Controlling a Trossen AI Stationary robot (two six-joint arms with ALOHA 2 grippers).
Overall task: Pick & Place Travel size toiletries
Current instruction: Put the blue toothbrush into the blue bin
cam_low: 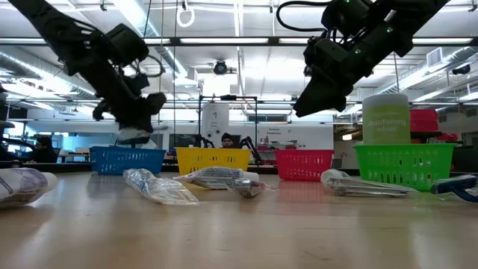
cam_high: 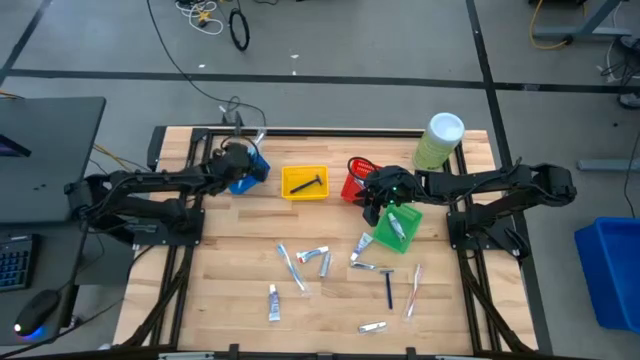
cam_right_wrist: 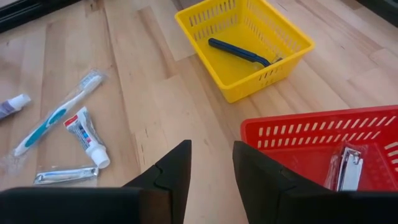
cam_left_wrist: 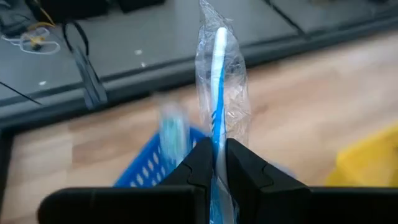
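Wrapped toothbrush (cam_left_wrist: pixel 219 93): light, stiff core, slick crinkly film, likely to slip; held upright, low on the handle, above the blue bin (cam_left_wrist: pixel 163 168). Left gripper (cam_left_wrist: pixel 216 163) clamped on it. Right gripper (cam_right_wrist: pixel 211 163) empty, fingers apart, beside the red bin (cam_right_wrist: pixel 317 140).

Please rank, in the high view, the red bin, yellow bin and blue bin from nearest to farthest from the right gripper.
From the right gripper:
1. Red bin, just beside it, toward the table's middle.
2. Yellow bin, at the middle of the row.
3. Blue bin, far across, under the left gripper.
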